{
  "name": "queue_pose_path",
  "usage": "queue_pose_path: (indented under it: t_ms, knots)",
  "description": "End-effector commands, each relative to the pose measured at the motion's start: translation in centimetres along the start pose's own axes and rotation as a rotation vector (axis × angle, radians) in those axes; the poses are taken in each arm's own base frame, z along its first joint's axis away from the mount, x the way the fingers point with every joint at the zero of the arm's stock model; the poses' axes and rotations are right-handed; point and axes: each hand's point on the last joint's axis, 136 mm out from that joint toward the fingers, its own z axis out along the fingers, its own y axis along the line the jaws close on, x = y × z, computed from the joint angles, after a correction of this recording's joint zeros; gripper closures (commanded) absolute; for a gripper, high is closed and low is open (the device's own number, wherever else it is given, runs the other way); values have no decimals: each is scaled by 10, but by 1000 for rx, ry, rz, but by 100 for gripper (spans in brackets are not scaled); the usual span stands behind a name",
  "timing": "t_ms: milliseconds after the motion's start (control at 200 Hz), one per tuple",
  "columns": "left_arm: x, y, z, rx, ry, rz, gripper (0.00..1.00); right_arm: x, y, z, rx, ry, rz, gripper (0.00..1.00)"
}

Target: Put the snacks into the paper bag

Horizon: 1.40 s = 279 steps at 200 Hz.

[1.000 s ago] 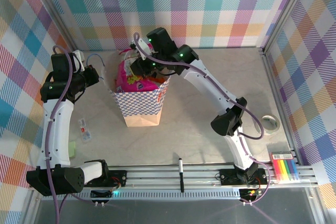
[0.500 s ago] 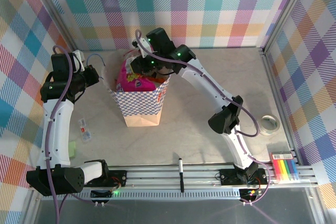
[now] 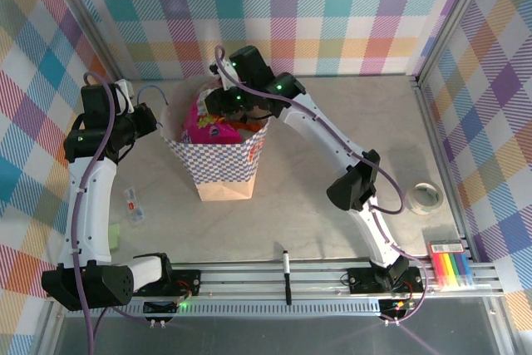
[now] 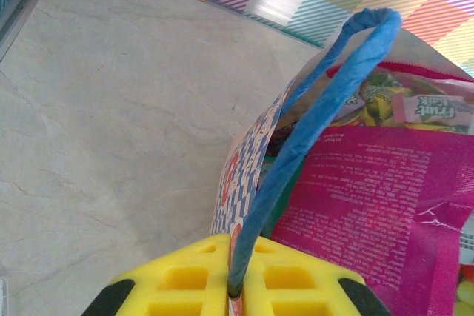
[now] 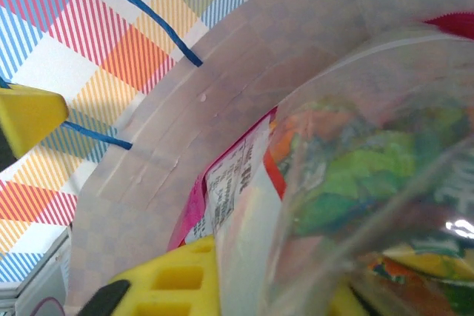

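The paper bag stands upright left of the table's centre, mouth upward, with a big pink packet uppermost inside. The right gripper hangs just over that mouth, its fingers pressed on a clear-fronted snack packet that points down into the bag, so the drop is straight below. The left gripper is clamped on the blue cord handle. Compared with a second ago, the bag's left rim sits wider and the right gripper is slightly further left.

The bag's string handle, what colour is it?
Blue. The cord handle shows best in the left wrist view, rising from the paper bag.
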Motion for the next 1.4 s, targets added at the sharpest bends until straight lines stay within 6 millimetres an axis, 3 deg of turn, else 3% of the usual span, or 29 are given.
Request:
queue_pose_path:
  t_ms: [0, 65, 185, 395, 510, 570, 700, 800, 895, 1000, 1225, 1390]
  knots:
    - [1, 5, 0, -12, 0, 6, 89, -33, 21, -25, -44, -111, -53, 71]
    - [1, 5, -1, -13, -2, 7, 89, -25, 12, -30, 19, -82, -50, 49]
    - [1, 5, -1, -12, -2, 7, 89, -18, -7, -50, 164, -72, -69, 39]
    - [0, 2, -1, 3, 0, 0, 89, -17, -24, -90, 342, -105, -133, 41]
    - [-1, -1, -2, 14, -4, -2, 89, -11, -38, -95, 419, -81, -130, 56]
    - [-1, -1, -3, 16, -3, -2, 89, -6, -35, -91, 396, -64, -126, 65]
    - [-1, -2, -4, 18, -3, -2, 89, -5, -25, -84, 325, -59, -113, 74]
    - [0, -2, -4, 18, 0, -2, 88, -8, -7, -78, 232, -71, -118, 84]
    - [0, -1, -4, 16, 0, -2, 88, -7, 14, -67, 117, -67, -116, 84]
    - [0, -1, -3, 18, 2, -3, 88, -2, 22, -48, 38, -36, -87, 81]
    - [0, -1, -3, 13, 2, 2, 88, 25, -2, -3, 58, 79, -18, 81]
    - [0, 0, -3, 10, 1, 3, 89, 45, -26, 1, 161, 147, 1, 79]
